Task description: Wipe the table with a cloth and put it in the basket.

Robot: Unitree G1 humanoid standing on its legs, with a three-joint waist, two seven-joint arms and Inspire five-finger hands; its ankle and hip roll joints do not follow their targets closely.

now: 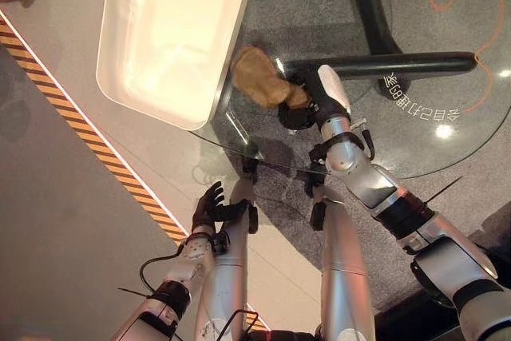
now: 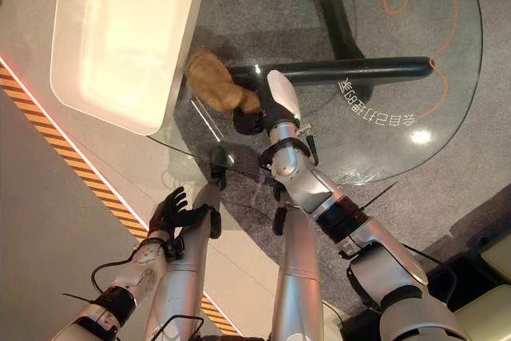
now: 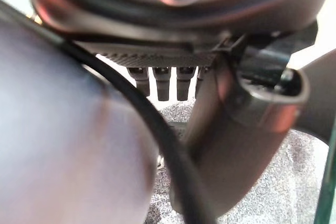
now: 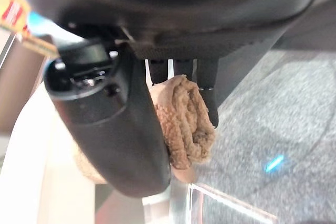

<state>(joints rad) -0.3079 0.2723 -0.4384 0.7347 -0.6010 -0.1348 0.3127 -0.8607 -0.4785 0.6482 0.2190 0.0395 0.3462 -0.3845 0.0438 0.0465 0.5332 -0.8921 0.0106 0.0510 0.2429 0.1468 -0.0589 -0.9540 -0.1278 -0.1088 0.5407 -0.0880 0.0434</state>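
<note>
A brown fuzzy cloth (image 1: 259, 77) hangs bunched in my right hand (image 1: 307, 109), which is shut on it over the glass table's (image 1: 447, 141) left edge. The right wrist view shows the cloth (image 4: 186, 124) pinched between the thumb and the fingers (image 4: 207, 80). Just left of the cloth stands the white basket (image 1: 136, 89), a wide shallow bin; the cloth (image 2: 215, 81) sits close beside its near right wall, outside it. My left hand (image 1: 209, 207) hangs beside my leg, fingers relaxed and holding nothing.
The round glass table rests on a black base (image 1: 383, 63) seen through the top. A yellow-and-black striped line (image 1: 88, 141) runs across the floor left of the basket. An orange line is printed in a loop on the glass table top.
</note>
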